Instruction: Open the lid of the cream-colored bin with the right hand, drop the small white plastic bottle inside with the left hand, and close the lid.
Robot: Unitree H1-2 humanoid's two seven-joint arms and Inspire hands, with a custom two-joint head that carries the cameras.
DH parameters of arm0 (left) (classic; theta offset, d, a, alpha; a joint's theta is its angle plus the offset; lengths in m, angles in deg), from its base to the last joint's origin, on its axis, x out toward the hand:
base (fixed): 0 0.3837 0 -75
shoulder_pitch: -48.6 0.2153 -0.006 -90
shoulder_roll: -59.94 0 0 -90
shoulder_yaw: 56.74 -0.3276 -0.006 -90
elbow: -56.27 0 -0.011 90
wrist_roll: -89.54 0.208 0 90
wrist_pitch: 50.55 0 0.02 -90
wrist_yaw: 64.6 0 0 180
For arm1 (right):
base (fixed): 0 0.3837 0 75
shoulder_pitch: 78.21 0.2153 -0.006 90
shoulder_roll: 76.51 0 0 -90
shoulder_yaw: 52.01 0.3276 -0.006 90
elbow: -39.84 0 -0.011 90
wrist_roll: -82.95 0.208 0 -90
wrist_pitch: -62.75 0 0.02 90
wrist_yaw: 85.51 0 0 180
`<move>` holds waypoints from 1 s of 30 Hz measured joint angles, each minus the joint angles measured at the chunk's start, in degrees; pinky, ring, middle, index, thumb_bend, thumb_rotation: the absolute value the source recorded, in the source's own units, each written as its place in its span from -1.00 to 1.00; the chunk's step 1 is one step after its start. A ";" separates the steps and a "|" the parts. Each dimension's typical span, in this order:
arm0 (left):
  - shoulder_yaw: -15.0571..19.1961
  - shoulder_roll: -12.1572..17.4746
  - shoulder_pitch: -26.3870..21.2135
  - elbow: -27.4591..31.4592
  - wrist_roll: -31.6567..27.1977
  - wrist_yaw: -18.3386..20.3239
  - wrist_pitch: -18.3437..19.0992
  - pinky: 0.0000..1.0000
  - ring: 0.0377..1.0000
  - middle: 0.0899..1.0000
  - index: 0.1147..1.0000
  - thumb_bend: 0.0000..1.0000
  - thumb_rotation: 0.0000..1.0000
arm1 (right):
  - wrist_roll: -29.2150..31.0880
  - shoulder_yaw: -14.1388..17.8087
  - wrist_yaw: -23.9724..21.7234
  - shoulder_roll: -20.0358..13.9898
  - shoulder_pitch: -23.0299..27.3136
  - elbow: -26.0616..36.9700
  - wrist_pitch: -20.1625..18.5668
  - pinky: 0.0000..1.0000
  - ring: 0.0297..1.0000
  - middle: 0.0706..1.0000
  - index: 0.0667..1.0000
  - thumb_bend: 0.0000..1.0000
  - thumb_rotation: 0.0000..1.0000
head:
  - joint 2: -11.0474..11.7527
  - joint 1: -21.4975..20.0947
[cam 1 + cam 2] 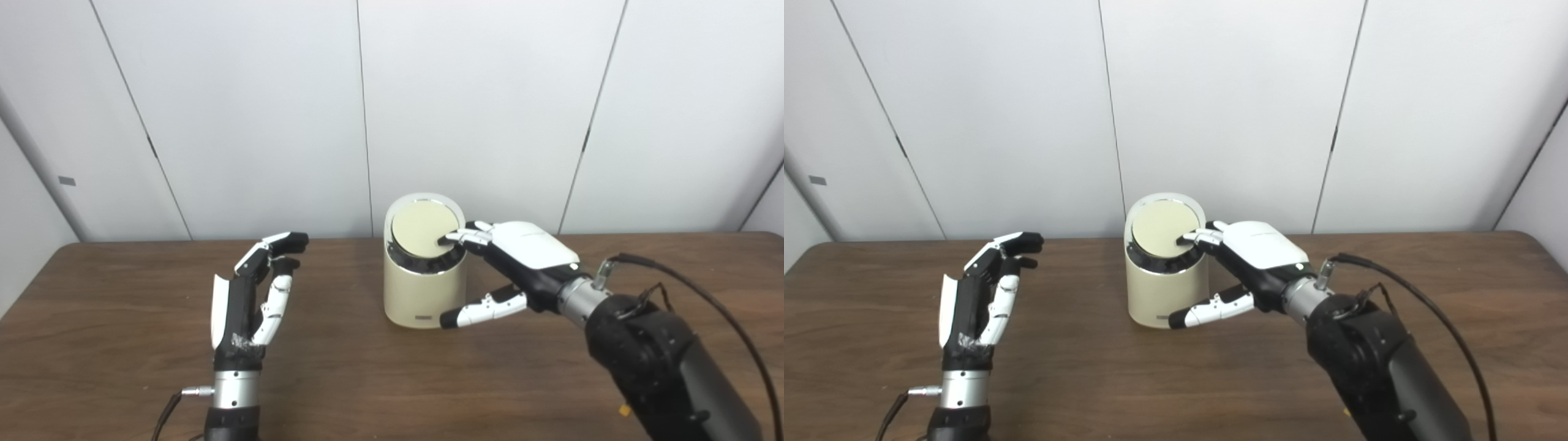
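Cream-colored bin stands upright near the middle of the brown wooden table, close to its far edge and the white panelled wall; its round lid sits tilted toward the camera inside a dark ring, and looks shut. Right hand reaches in from the right with its fingertips resting on the right part of the lid; its fingers are stretched out and apart, gripping nothing; its thumb juts out low in front of the bin's lower right side, and whether it touches the wall I cannot tell. Left hand stands upright on its edge well to the left of the bin, just above the table, fingers loosely curled forward and apart, empty. Small white plastic bottle does not show in either view; a black cable loops off the right wrist.
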State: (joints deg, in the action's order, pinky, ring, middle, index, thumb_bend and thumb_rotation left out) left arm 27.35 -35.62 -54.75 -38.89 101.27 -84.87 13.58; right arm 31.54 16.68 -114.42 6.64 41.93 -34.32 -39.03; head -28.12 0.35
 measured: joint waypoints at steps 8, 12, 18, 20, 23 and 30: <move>0.22 -0.51 0.00 0.17 0.33 0.52 0.00 0.18 0.34 0.32 0.27 -0.25 0.61 | -9.75 -3.99 -0.92 0.04 1.29 0.41 0.86 1.00 0.88 0.71 0.62 0.86 0.66 | -0.09 -0.18; 0.52 -0.90 0.01 0.72 0.30 1.03 0.00 0.18 0.34 0.32 0.27 -0.25 0.60 | -17.71 -6.66 -5.68 0.07 2.93 2.05 0.95 1.00 0.89 0.73 0.63 0.89 0.75 | 0.17 -0.44; 0.55 -1.33 0.01 0.72 0.41 1.17 0.00 0.18 0.34 0.32 0.26 -0.23 0.62 | -23.84 -7.79 -13.11 1.49 5.05 3.43 1.52 0.99 0.86 0.71 0.62 0.92 0.72 | 0.26 -0.53; 0.59 -1.33 0.01 0.72 0.67 1.14 0.00 0.17 0.34 0.32 0.26 -0.26 0.62 | -24.69 -7.77 -15.29 1.69 5.72 3.77 2.02 1.00 0.86 0.70 0.64 0.91 0.70 | 0.18 -0.61; 0.61 -1.33 0.00 0.71 0.97 1.13 0.00 0.17 0.34 0.33 0.27 -0.27 0.64 | -25.84 -7.64 -18.25 2.37 6.29 4.28 2.61 1.00 0.85 0.68 0.63 0.92 0.68 | 0.26 -0.79; 0.59 -1.33 -0.02 0.71 1.01 1.13 0.00 0.16 0.33 0.32 0.27 -0.28 0.65 | -27.92 -6.89 -23.93 3.79 7.39 5.23 2.78 1.00 0.85 0.67 0.62 0.94 0.70 | 0.35 -0.97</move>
State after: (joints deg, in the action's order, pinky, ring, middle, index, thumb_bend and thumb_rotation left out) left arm 27.95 -36.95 -54.77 -38.17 102.27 -83.74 13.58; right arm 3.62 9.79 -138.35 10.43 49.32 -29.09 -36.25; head -27.77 -0.62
